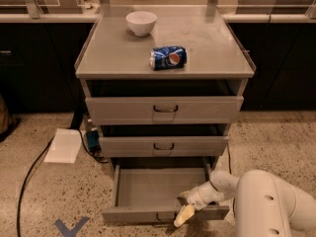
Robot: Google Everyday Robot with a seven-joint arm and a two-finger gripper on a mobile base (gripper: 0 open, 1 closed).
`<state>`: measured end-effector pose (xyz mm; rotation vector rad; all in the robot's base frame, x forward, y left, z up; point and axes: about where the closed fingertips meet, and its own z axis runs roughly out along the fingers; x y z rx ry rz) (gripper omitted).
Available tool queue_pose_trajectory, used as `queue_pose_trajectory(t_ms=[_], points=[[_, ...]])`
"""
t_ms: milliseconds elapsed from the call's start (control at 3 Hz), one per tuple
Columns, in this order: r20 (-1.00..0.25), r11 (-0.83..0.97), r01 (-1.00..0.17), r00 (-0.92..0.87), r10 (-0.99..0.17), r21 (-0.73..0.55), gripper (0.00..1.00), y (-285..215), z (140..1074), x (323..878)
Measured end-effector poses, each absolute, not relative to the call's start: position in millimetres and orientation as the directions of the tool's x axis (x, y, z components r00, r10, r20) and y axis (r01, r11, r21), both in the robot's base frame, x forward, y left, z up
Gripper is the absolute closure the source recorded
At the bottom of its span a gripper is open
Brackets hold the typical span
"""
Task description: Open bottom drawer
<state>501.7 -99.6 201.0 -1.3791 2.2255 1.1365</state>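
Speckled floor (276, 132) is noted under a grey cabinet (163, 110). Bottom drawer (148, 186) is seen at the cabinet's foot, drawn well out, with its long axis across the cabinet front. Gripper (184, 214) is held at the drawer's front edge, right of centre, the tray lying behind it toward the cabinet. Gripper is open.

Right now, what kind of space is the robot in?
Likely a lab or workshop: grey metal drawer cabinet, speckled floor, dark counters behind. The tool sits at the front edge of the open bottom drawer.
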Motion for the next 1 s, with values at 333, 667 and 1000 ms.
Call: queue_pose_trajectory(t_ms=[333,667,1000], points=[[-0.591,0.210,-0.838,-0.512,-0.624,0.504,0.00,-95.9,198.7,483.9],[-0.562,0.218,-0.801,-0.558,-0.610,0.558,0.00,-102.3,205.5,451.4],[-0.562,0.218,-0.801,-0.558,-0.610,0.558,0.00,-102.2,206.1,451.8]])
